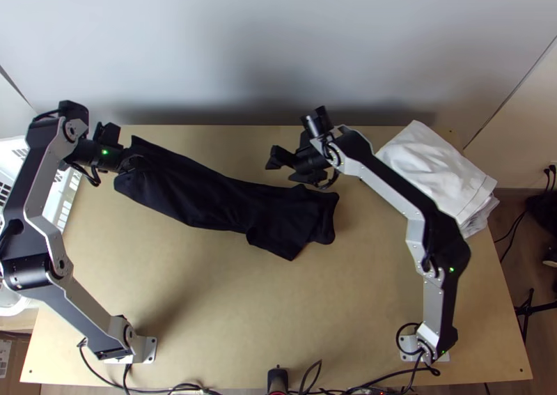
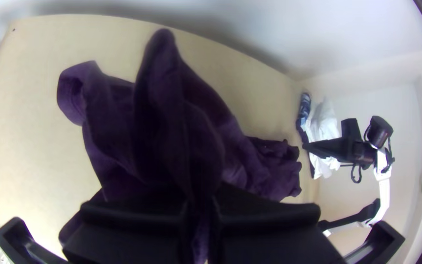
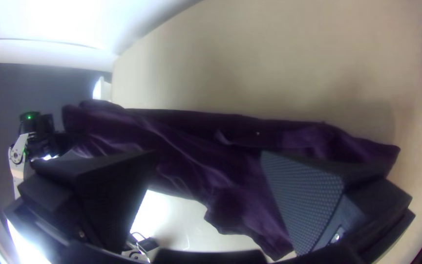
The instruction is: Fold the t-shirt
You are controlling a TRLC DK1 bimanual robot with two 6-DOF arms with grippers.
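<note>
T-shirt (image 1: 223, 203): lies in a long, rumpled strip, apart from the white cloths (image 1: 432, 172)
Left gripper (image 2: 201, 208): I pinch the shirt's end farthest from the cloths
Right gripper (image 3: 206, 156): I hold it released, nearer the cloths
Progress: roughly gathered; neat folds remain, I judge

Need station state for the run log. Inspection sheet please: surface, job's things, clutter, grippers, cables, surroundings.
Surface: light wooden table, shirt and cloths on it.
Job's things: dark fabric t-shirt, a long, creased strip, not neatly folded.
Clutter: stacked white cloths at the table's right side.
Left gripper: black fingers closed on the shirt's left end.
Right gripper: black fingers open, holding nothing, near the shirt's right part.
Cables: thin black cables along the near edge.
Surroundings: pale wall beyond the table; white slotted plastic basket at left.
</note>
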